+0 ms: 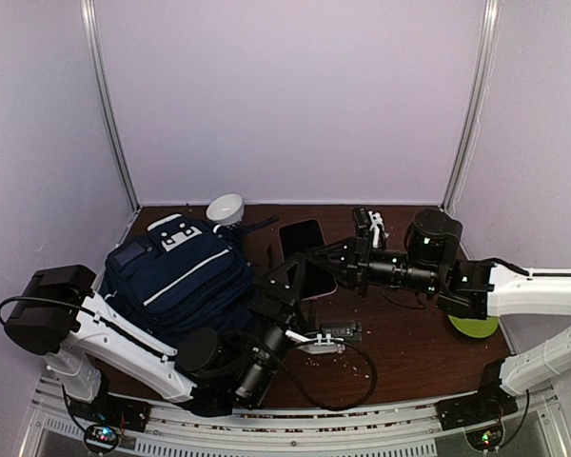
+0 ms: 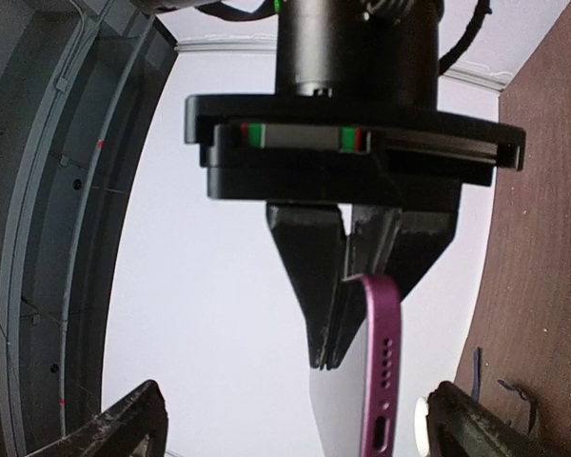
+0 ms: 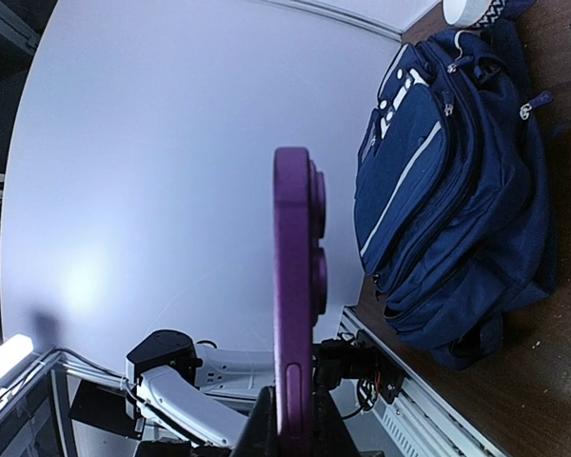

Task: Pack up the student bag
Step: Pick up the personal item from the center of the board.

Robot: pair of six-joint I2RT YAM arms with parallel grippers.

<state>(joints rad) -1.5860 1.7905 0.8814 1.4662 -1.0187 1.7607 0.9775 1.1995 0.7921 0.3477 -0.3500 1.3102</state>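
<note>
From above, the backpack (image 1: 176, 271) lies on the left of the table (image 1: 409, 352). The right gripper (image 1: 331, 257) pinches a purple phone (image 1: 300, 243), with the left gripper (image 1: 285, 281) just beside it. The left wrist view shows its own fingers (image 2: 124, 424) spread wide. The right wrist view shows the phone edge-on between its fingers, the backpack to the right.

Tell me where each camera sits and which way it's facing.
Top external: above and behind the arms, looking down on the table, student bag, left claw and right claw.
Left wrist: faces the right claw shut on the purple phone; own open fingertips at bottom corners.
Right wrist: looks along its claw at the phone edge-on, bag beyond.
All three share the phone.
</note>
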